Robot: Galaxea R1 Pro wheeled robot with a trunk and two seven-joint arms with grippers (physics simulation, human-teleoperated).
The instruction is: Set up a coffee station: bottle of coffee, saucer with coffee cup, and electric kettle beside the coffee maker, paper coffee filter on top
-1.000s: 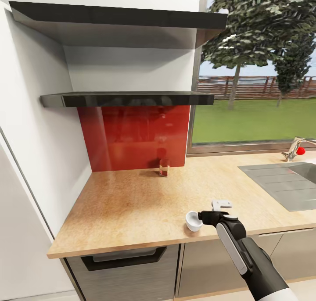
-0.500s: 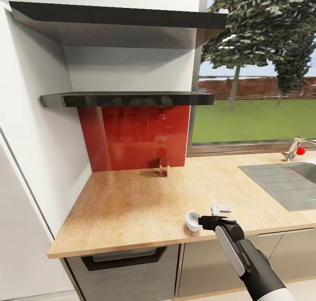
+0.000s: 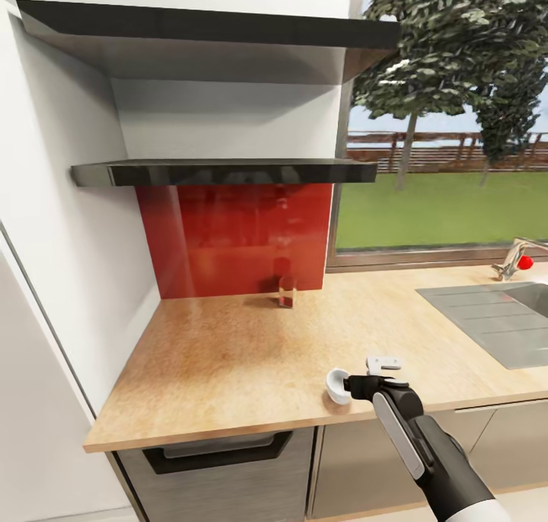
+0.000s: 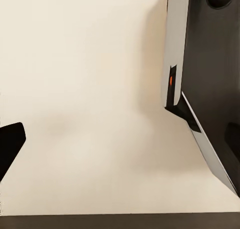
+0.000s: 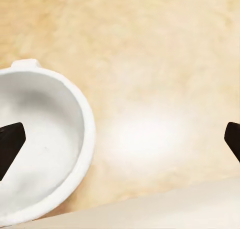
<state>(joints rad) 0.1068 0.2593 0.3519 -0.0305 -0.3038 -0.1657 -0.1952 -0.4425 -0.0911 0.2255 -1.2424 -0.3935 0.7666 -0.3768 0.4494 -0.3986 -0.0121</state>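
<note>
1. Countertop [image 3: 228, 354] in beige wood runs under the window, with the dark kitchen shelf [image 3: 228, 173] floating above its back corner.
2. Right gripper [image 5: 120, 139] hovers over the countertop's front edge, fingers spread wide, holding nothing.
3. Coffee cup [image 3: 337, 384] sits near that front edge, touching the gripper's tip; one finger [image 5: 9, 144] is above its bowl.

One coffee cup [image 3: 337, 384], two dark shelves [image 3: 228, 172], one clear glass [image 3: 287, 291].

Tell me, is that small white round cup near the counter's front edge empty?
Empty: the right wrist view looks into the small white round cup and shows only bare white inside, on the beige countertop.
</note>
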